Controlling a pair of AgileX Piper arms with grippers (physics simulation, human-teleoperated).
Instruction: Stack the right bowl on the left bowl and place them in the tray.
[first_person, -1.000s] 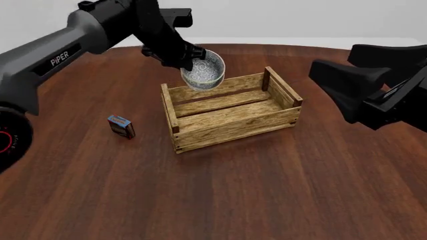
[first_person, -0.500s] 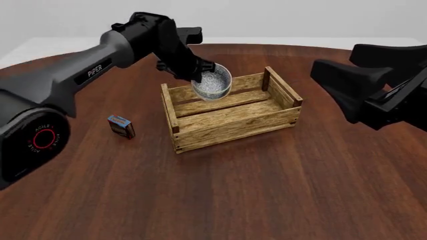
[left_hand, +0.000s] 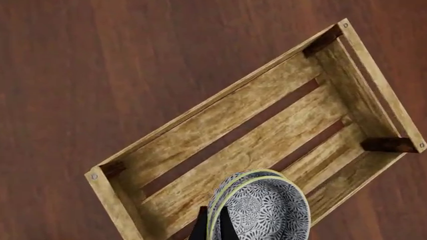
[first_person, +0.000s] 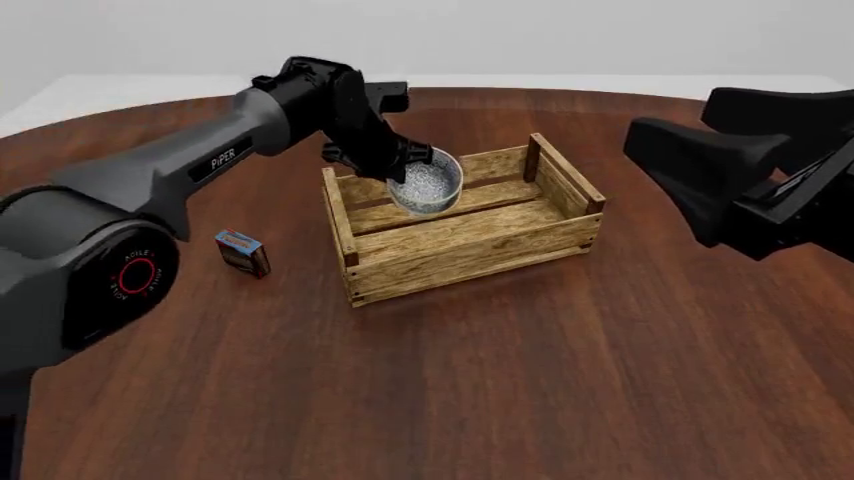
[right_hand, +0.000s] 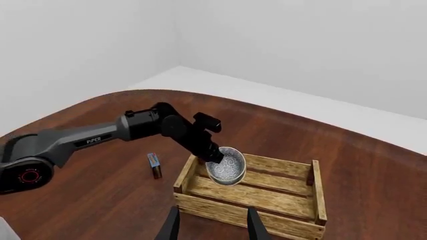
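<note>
Stacked bowls (left_hand: 260, 210) running off the left wrist view's edge, only rims telling the two apart, left gripper (left_hand: 212, 227) showing just finger stubs, right arm (first_person: 747, 170) being cut by the front view's edge, small box (first_person: 243, 252) label too small to read.

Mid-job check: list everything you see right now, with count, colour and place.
Bowls: two stacked, white with blue-grey speckles, held tilted over the tray's far-left end.
Tray: one, light-brown slatted wood, table centre.
Small box: one, blue and red, left of the tray.
Table: one, dark brown wood.
Left gripper: black, shut on the bowls' rim.
Right gripper: black, open, raised to the tray's right, holding nothing.
</note>
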